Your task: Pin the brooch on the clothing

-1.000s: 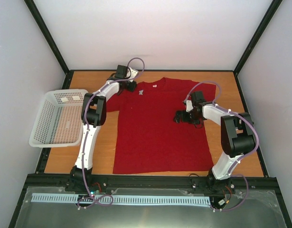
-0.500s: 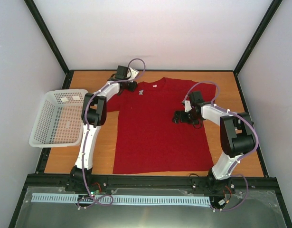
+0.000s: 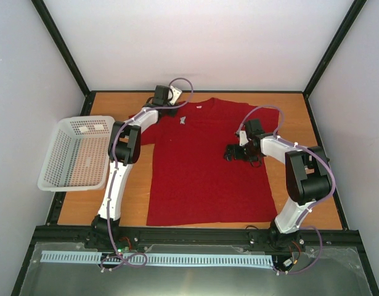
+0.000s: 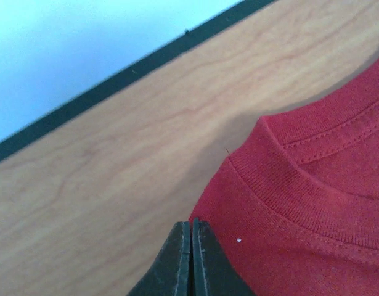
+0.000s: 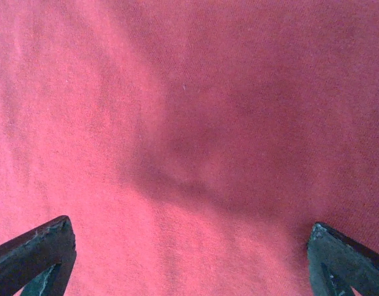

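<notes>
Red T-shirt (image 3: 201,172): lies flat on your bench (image 3: 303,117), collar (image 3: 199,111) at the far side.
Brooch (image 3: 182,119): probably the small pale speck on the cloth just left of the collar, though it is too small to confirm.
Left gripper (image 4: 191,226): jaws together, the shirt's edge pinched between them. It is at the shoulder edge beside the collar.
Right gripper (image 5: 189,226): jaws wide apart over the right chest, barely moved.
Pinning: not yet begun, by the look. The left arm's shift brings you no closer to the brooch.
</notes>
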Robot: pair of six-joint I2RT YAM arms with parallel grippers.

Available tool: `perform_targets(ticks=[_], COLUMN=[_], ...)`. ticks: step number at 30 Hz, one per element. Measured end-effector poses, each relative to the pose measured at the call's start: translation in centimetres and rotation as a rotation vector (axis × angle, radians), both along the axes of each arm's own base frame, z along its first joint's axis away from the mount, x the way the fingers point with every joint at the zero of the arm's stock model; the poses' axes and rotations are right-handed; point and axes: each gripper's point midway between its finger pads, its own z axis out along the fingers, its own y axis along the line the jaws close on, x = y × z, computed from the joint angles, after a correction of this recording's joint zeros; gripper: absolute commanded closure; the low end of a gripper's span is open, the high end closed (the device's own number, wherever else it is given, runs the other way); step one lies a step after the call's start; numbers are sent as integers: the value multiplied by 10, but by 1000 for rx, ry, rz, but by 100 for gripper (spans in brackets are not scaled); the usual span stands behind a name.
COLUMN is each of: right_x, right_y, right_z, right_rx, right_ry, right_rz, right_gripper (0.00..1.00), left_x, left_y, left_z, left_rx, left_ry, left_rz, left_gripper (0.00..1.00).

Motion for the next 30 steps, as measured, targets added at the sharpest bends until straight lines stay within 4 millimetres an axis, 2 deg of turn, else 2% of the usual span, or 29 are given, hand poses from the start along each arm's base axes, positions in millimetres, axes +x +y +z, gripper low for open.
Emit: perform_targets(ticks=[10,14,16,21,25,28,30], right_x=[0,0,0,4,31,62,86], right_y=[0,0,0,-4,-7,-12,-20], right_z=[0,0,1,8,33,56,66], right_rx=[-1,-3,-3,-32,-59,-70,-91], right_ry=[0,2,6,17,-53,-128,-163], right_rz=[-1,-1,-3,-12,-34,-64,-94], right_gripper=[0,0,0,0,0,0,0], left_x=[28,34,37,42,37,23,6], left_y=[3,8,10,14,18,19,21], left_z=[19,27,33,50,64,90,110], left_rx=[56,104,125,144,121,59,5], left_ry=[-160,-198,-215,-251,-222,-191,-161], left_rz=[-14,-10,-4,16,50,83,104], left_gripper=[99,81,63,51,43,39,35])
